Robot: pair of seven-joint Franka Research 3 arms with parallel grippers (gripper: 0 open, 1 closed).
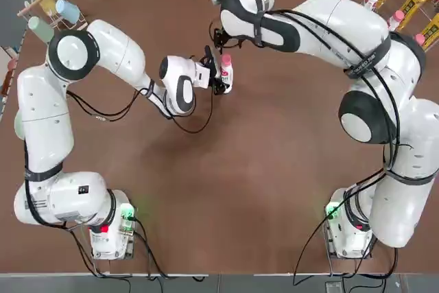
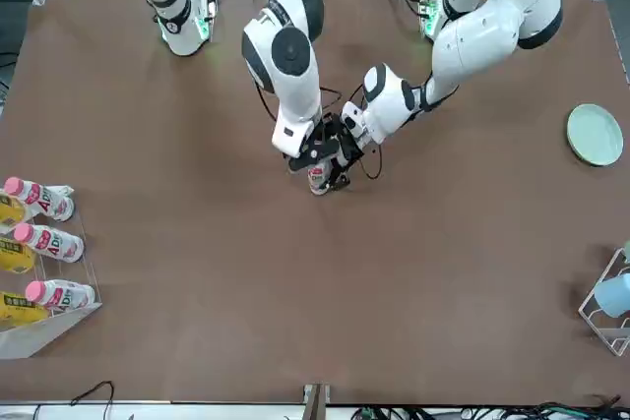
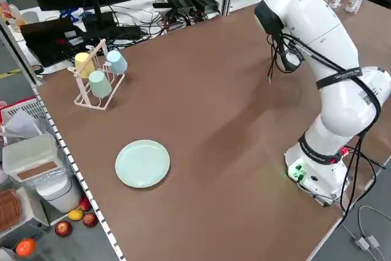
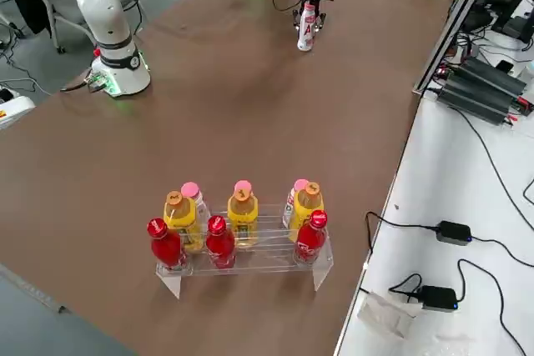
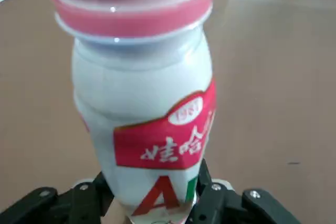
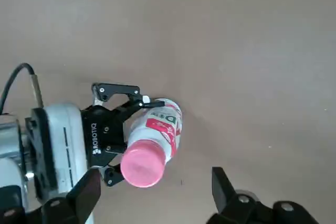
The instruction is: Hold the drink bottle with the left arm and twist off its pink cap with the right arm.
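While clamped low on the drink bottle (image 6: 157, 135), left gripper (image 6: 123, 129) has the holding half done, upright just above centre of the top view. Pink cap (image 6: 140, 162) still seated. Right gripper (image 6: 157, 195) spread wide above it, gripping nothing; closing and twisting off left to do.

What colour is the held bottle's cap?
Pink; the small round plastic cap shows best in the right wrist view.

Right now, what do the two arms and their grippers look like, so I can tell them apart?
Both are bulky white jointed arms with black joint bands. The left arm has a small black badge and a red-and-green-lit base. The right arm carries black cables; its base glows green. The left gripper is black, marked ROBOTIQ.
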